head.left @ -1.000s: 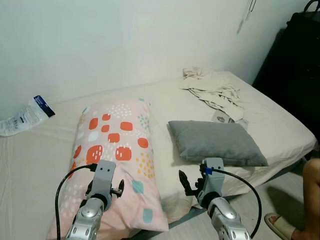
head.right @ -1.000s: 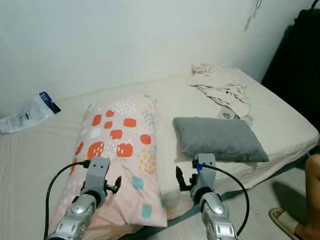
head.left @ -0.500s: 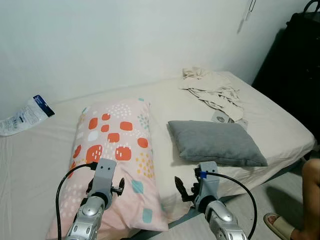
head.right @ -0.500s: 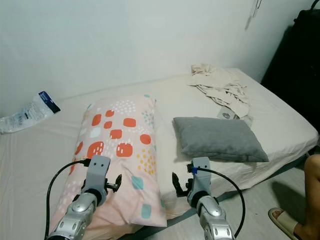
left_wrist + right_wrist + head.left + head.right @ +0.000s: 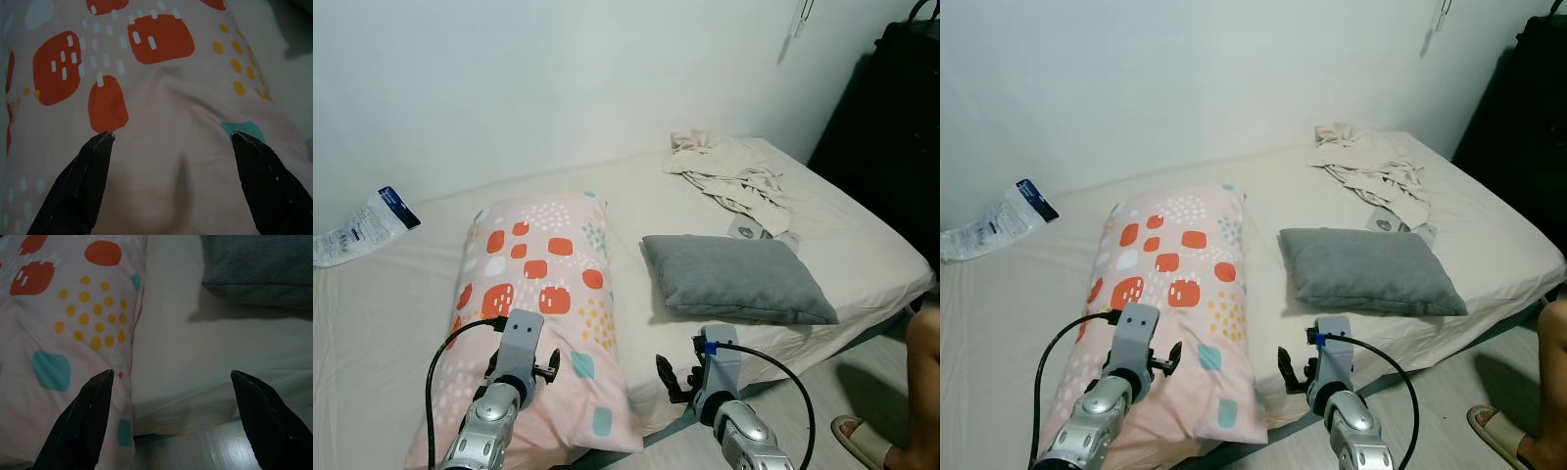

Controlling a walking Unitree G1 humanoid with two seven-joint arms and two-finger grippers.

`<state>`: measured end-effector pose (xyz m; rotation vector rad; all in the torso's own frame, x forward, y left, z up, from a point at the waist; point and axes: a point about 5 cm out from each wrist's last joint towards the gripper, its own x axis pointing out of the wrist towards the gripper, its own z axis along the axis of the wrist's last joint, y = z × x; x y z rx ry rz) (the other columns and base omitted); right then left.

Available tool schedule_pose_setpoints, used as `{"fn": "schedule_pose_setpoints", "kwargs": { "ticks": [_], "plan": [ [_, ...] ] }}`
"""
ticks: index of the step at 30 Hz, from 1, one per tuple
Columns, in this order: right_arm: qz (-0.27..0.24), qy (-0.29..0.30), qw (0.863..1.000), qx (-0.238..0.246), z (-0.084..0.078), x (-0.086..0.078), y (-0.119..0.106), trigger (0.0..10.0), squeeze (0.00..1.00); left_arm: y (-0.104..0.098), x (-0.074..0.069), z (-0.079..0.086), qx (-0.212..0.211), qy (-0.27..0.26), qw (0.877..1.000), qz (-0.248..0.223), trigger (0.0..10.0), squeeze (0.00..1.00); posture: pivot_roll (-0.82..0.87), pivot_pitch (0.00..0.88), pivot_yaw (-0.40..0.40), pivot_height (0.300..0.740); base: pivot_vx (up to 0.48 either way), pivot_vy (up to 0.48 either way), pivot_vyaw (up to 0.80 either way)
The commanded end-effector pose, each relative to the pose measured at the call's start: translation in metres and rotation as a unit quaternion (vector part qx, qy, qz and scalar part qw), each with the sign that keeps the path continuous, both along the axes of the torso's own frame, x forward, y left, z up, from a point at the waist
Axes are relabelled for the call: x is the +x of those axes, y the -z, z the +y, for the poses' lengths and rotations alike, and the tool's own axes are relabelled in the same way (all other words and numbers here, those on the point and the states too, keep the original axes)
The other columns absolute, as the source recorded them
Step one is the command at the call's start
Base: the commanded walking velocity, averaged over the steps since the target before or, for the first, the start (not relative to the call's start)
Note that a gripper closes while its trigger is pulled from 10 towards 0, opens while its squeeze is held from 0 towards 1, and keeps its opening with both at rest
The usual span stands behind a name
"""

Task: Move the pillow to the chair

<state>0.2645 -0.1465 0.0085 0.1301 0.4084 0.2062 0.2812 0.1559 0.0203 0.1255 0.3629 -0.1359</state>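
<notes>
While the left gripper (image 5: 171,142) kept its place above the near end of the long pink pillow printed with orange, teal and yellow patches (image 5: 533,294), its black fingers spread wide with the pillow's cloth between them but not touching, the right gripper (image 5: 171,377) had sunk lower and drawn back toward the near edge of the bed since a second before, so that it hung over the strip of cream bedsheet (image 5: 636,215) between the pink pillow and the small grey rectangular cushion (image 5: 734,279), its fingers likewise wide apart and holding nothing. The pink pillow lay lengthwise on the bed, its near corner overhanging the mattress edge. The grey cushion lay just beside it to the right. Behind that sat a heap of crumpled cream clothing (image 5: 729,176), and a white plastic packet with a blue end (image 5: 362,227) rested near the wall at the far left. A person's bare leg and sandalled foot (image 5: 886,441) stood on the floor at the right.
</notes>
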Motion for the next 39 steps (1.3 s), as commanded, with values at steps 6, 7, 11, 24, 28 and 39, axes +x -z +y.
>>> {"fn": "schedule_pose_setpoints", "kwargs": {
  "ticks": [6, 7, 11, 24, 28, 39],
  "plan": [
    [0.01, 0.005, 1.0, 0.0, 0.0, 0.0, 0.003, 10.0, 0.0, 0.005, -0.003, -0.001, 0.0, 0.003, 1.0, 0.012, 10.0, 0.0, 0.01, 0.103, -0.025, 0.74, 0.0, 0.0, 0.0],
    [0.01, 0.006, 1.0, 0.0, 0.0, 0.0, 0.003, 10.0, 0.0, 0.005, -0.003, 0.0, 0.001, 0.003, 1.0, 0.012, 10.0, 0.0, 0.01, 0.103, -0.025, 0.74, 0.0, 0.0, 0.0],
    [0.008, 0.008, 1.0, -0.002, -0.002, 0.001, 0.002, 10.0, 0.0, 0.005, -0.003, -0.001, 0.003, 0.003, 1.0, 0.011, 10.0, 0.0, 0.02, 0.102, -0.029, 0.74, 0.0, 0.0, 0.0],
    [0.01, 0.002, 1.0, -0.012, -0.006, 0.006, 0.002, 10.0, 0.0, 0.001, -0.001, 0.003, 0.005, -0.024, 1.0, -0.007, 10.0, 0.0, 0.02, 0.076, -0.066, 0.74, 0.0, 0.0, 0.0],
    [0.012, -0.005, 1.0, -0.013, -0.005, 0.007, 0.002, 10.0, 0.0, 0.002, -0.002, 0.005, 0.009, -0.026, 1.0, -0.004, 10.0, 0.0, 0.03, 0.069, -0.077, 0.74, 0.0, 0.0, 0.0],
    [0.019, -0.007, 1.0, -0.001, -0.002, 0.004, 0.006, 10.0, 0.0, 0.012, -0.013, 0.004, -0.003, -0.012, 1.0, 0.026, 10.0, 0.0, 0.04, 0.043, -0.066, 0.74, 0.0, 0.0, 0.0]
  ]
}}
